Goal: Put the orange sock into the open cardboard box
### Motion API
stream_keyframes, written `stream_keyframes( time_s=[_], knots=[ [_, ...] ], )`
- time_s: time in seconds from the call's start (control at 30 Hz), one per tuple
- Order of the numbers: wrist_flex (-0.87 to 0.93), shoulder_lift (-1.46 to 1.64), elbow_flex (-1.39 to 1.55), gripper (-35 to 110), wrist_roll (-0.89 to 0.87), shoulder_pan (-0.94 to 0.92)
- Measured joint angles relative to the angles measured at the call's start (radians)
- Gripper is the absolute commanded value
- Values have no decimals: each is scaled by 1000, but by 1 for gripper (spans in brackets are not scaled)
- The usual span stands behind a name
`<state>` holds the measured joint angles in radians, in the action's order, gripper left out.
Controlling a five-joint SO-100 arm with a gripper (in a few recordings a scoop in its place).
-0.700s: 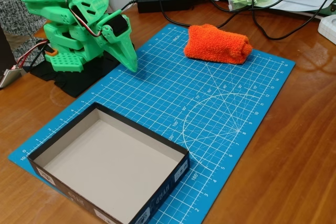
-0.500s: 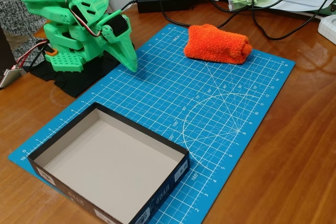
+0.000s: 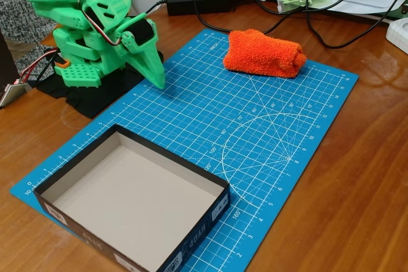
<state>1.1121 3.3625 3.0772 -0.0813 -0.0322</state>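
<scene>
Task status: nothing done yet, by the look of it. The orange sock (image 3: 264, 53) lies on the blue cutting mat (image 3: 268, 138), near the mat's far edge, untouched. The open cardboard box (image 3: 217, 190) sits on the mat's near-left corner with nothing inside, well apart from the sock.

Arm: green, folded up at the mat's far-left side. The gripper (image 3: 155, 78) points down at the mat's left border, well short of the sock, and holds nothing. The two fingers appear pressed together into one pointed tip, so I read it as closed; the angle is poor and a thin gap might be hidden.

Left to do, as I judge it: reach across the mat to the sock, open, grasp, lift, carry to the box, release.

Sock: bright orange, fuzzy terry, rolled into a thick stubby bundle lying lengthwise along the mat's far edge. One end looks folded over. Soft and compressible, I expect; a grasp across the middle should bite well.

Box: shallow, dark outer walls with white labels, plain beige-grey floor, plainly wider than the sock.
</scene>
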Motion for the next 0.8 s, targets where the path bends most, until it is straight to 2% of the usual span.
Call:
stream_keyframes(
  time_s=[0.8],
  knots=[
    [0, 0, 0, 0, 0, -12]
  ],
)
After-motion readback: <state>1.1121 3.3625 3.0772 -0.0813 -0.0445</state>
